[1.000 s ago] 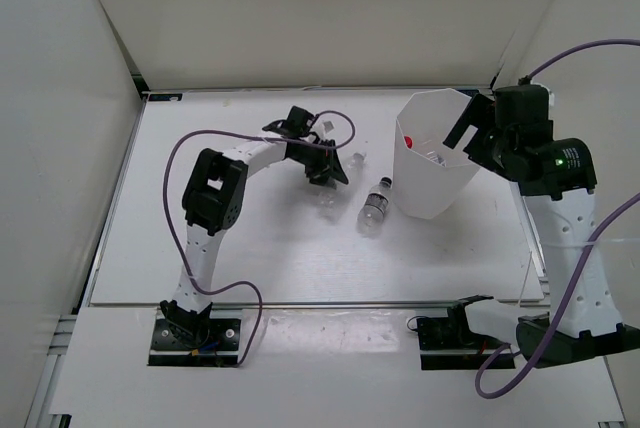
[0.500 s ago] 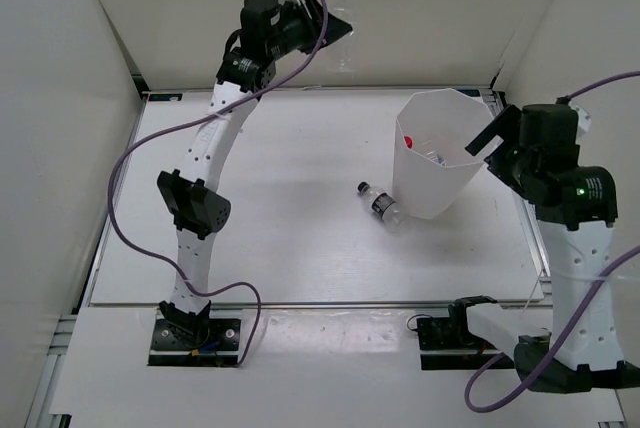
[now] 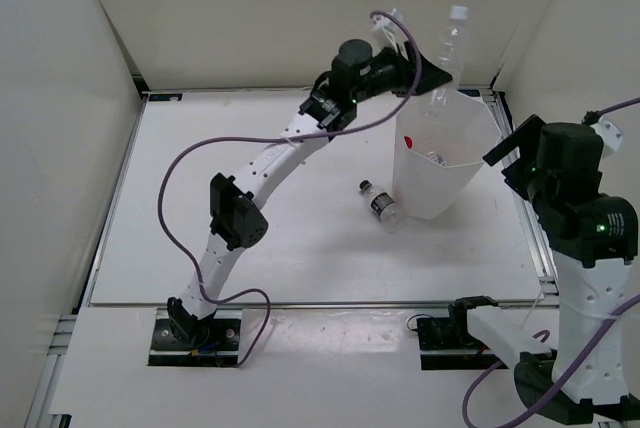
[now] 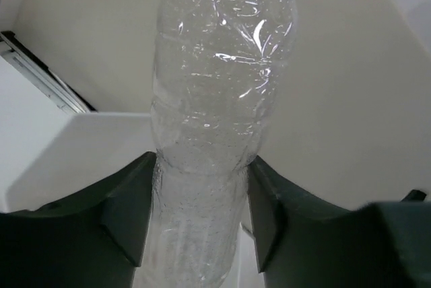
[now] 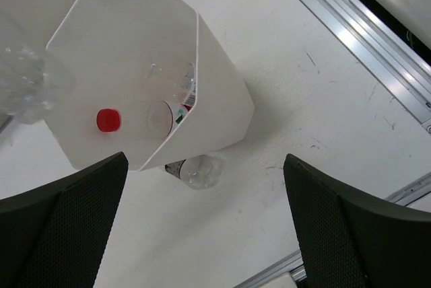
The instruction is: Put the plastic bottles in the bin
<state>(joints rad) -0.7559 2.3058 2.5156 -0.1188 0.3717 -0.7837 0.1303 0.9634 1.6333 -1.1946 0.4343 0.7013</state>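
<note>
My left gripper [image 3: 428, 76] is partly open around the plain clear bottle with a white cap [image 3: 448, 48] and holds it high over the far rim of the white faceted bin [image 3: 440, 183]. In the left wrist view the bottle [image 4: 215, 120] fills the space between the jaws. The red cap [image 5: 108, 120] of one bottle and the clear base of another [image 5: 160, 114] show inside the bin [image 5: 215, 99]. The black-capped bottle [image 3: 381, 204] lies on the table against the bin's left base, also seen in the right wrist view [image 5: 199, 170]. My right gripper [image 3: 510, 153] is open and empty, above the table right of the bin.
White walls enclose the table on the left, back and right. A metal rail [image 5: 363, 39] runs along the table's right edge. The purple cable [image 3: 180, 178] loops beside the left arm.
My left arm has swung the held bottle from the back wall rightward to above the bin. My right arm has drawn back to the right, away from the bin.
</note>
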